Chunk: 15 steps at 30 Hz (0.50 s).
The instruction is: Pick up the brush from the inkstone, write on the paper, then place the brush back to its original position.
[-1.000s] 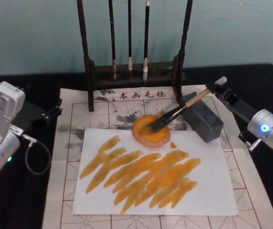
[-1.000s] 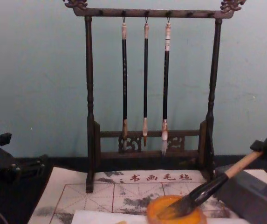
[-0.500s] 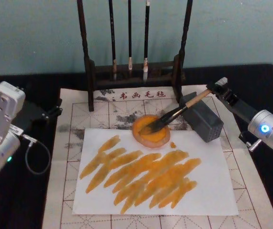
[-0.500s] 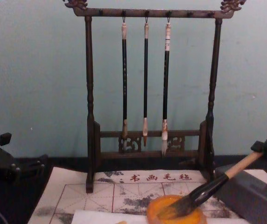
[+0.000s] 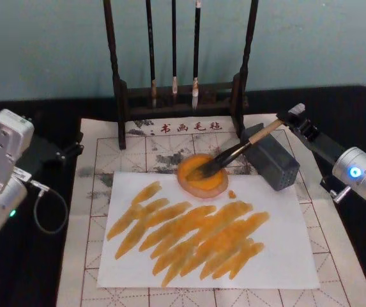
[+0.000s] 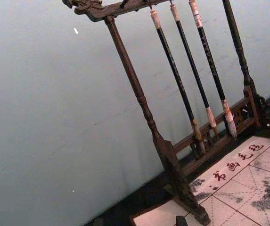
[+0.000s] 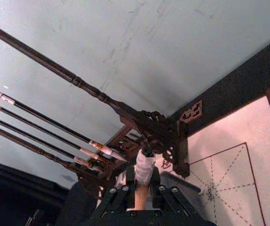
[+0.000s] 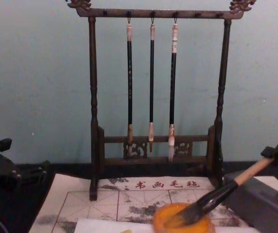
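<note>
The brush [image 5: 240, 148] lies slanted, its dark tuft in the round orange inkstone [image 5: 211, 187] and its tan handle leaning over the grey box. My right gripper [image 5: 283, 120] is at the handle's upper end, shut on it just below the white cap [image 7: 144, 167]. From the chest the brush [image 8: 216, 194] rises to the right out of the inkstone [image 8: 177, 224]. The white paper [image 5: 278, 256] lies in front of the inkstone, covered with several orange strokes. My left gripper [image 5: 74, 148] stays parked at the mat's left edge.
A dark wooden rack [image 5: 119, 83] with three thin black brushes [image 8: 151, 82] stands behind the inkstone. The grey box [image 5: 275, 167] sits right of the inkstone. A gridded felt mat [image 5: 93, 211] lies under the paper on the black table.
</note>
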Each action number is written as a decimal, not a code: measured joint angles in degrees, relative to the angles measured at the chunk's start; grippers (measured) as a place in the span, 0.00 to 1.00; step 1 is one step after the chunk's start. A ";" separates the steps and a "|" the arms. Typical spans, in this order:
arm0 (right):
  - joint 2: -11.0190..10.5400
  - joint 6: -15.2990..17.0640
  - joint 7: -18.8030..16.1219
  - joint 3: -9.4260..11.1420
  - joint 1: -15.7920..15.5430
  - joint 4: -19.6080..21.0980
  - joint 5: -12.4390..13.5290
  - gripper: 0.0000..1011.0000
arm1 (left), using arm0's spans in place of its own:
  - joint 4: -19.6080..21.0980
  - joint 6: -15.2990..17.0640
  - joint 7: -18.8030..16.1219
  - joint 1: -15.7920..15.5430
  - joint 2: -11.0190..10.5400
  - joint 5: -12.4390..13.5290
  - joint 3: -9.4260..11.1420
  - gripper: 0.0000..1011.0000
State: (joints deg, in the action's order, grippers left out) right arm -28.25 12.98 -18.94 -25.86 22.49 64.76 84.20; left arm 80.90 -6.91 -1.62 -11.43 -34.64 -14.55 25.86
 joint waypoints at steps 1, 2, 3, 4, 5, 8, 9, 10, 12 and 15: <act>0.00 0.01 0.00 -0.01 0.00 0.00 -0.03 0.20 | 0.00 0.00 0.00 0.00 0.00 0.00 0.00 0.99; 0.00 0.01 0.00 -0.02 0.00 0.00 -0.03 0.23 | 0.00 0.00 0.00 0.00 0.00 0.00 0.00 0.99; 0.00 0.01 0.00 -0.02 0.00 0.00 -0.04 0.24 | 0.00 0.00 0.00 0.00 0.00 0.00 0.00 0.99; 0.00 0.01 0.00 -0.02 0.00 0.00 -0.04 0.28 | 0.00 0.00 0.00 0.00 0.00 0.00 0.00 0.99; 0.00 0.01 0.00 -0.02 0.00 0.00 -0.04 0.31 | 0.00 0.00 0.00 0.00 0.00 0.00 0.00 0.99; 0.00 0.00 -0.01 -0.02 0.00 0.00 -0.04 0.41 | 0.00 0.00 0.00 0.00 0.00 0.00 0.00 0.99; 0.00 0.00 -0.01 -0.01 0.00 0.00 -0.04 0.43 | 0.00 0.00 0.00 0.00 0.00 0.00 0.00 0.99; 0.00 -0.01 -0.02 -0.01 0.00 0.00 -0.04 0.48 | 0.00 0.00 0.00 0.00 0.00 0.00 0.00 0.99; 0.00 -0.02 -0.02 -0.01 0.00 0.00 -0.04 0.53 | 0.00 0.00 0.00 0.00 0.00 0.00 0.00 0.99; 0.00 -0.03 -0.03 -0.01 0.00 0.00 -0.04 0.62 | 0.00 0.00 0.00 0.00 0.00 0.00 0.00 0.99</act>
State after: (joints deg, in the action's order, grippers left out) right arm -28.25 12.95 -18.97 -25.86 22.49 64.76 84.16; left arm 80.90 -6.91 -1.62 -11.43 -34.65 -14.55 25.86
